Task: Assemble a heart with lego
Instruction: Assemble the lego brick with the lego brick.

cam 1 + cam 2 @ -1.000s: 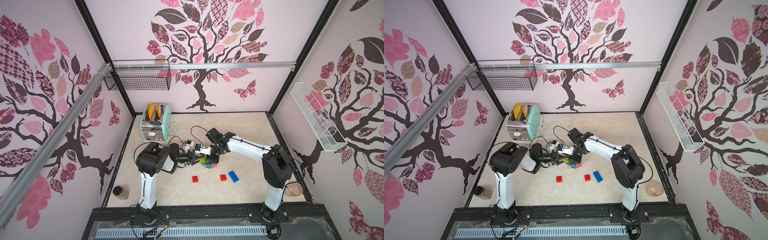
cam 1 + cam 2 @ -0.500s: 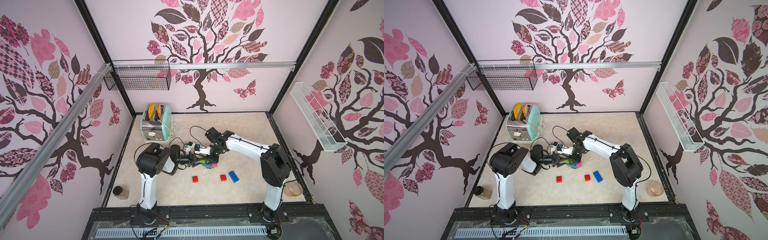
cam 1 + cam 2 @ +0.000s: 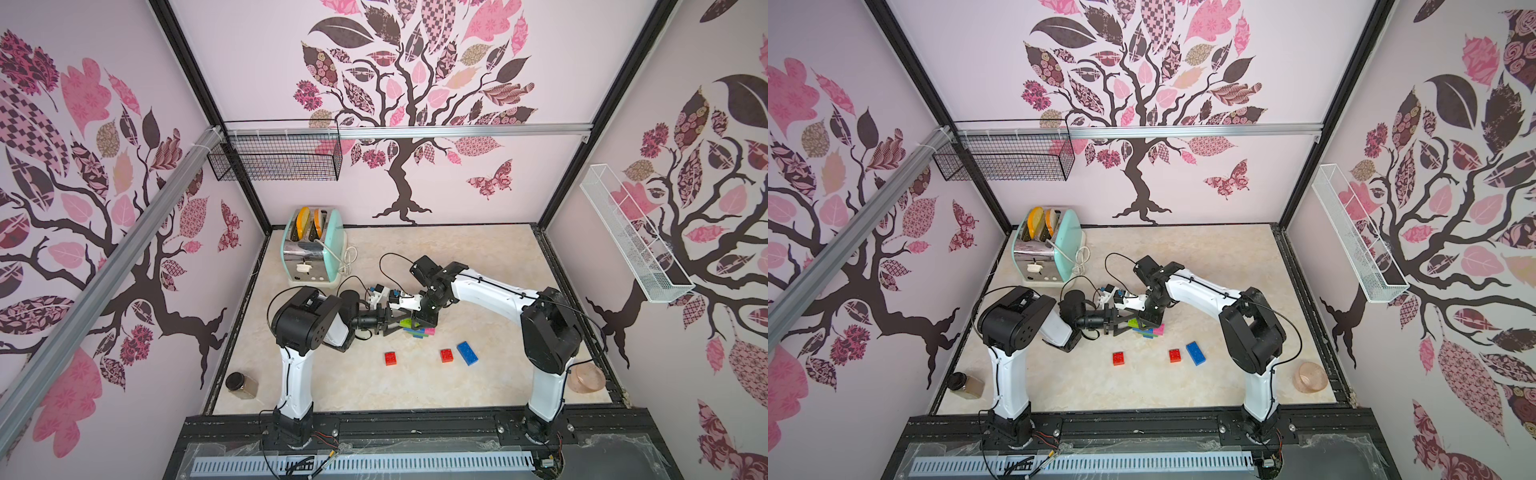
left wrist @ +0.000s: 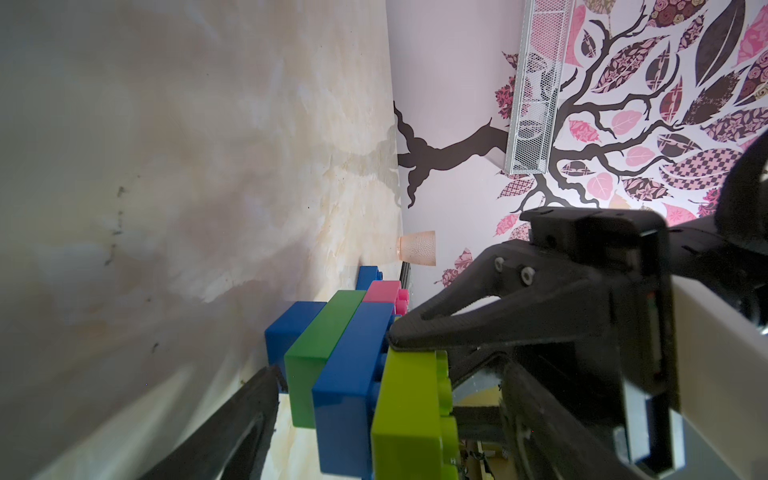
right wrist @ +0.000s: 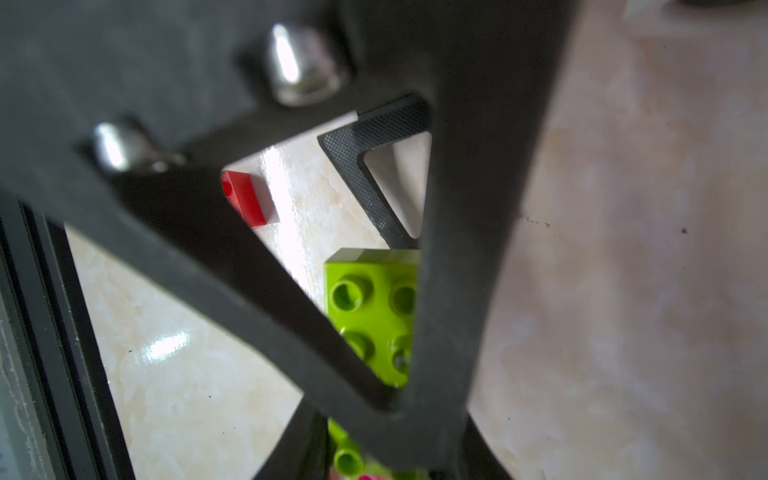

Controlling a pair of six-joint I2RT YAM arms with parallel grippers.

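Observation:
The heart [image 3: 419, 331] [image 3: 1149, 331] lies mid-table as a stepped cluster of joined blue, dark green, lime and pink lego bricks [image 4: 332, 374]. My left gripper [image 3: 394, 325] [image 4: 386, 399] is open, one finger on each side of the cluster, with a gap showing beside the blue brick. My right gripper [image 3: 424, 321] [image 5: 399, 415] is closed on the lime brick [image 4: 411, 415] [image 5: 374, 316], its fingers on either side of it. Two loose red bricks [image 3: 390, 358] [image 3: 446, 355] and a loose blue brick [image 3: 467, 353] lie nearer the front.
A mint toaster [image 3: 313, 249] with its cord stands at the back left. A small jar [image 3: 241, 384] sits at the front left corner and a pink cup [image 3: 588, 378] at the front right. Wire baskets [image 3: 276, 160] [image 3: 631, 241] hang on the walls.
My left gripper's jaws have spread apart and no longer clamp the brick cluster. The right gripper stays closed on the lime brick, barely shifted.

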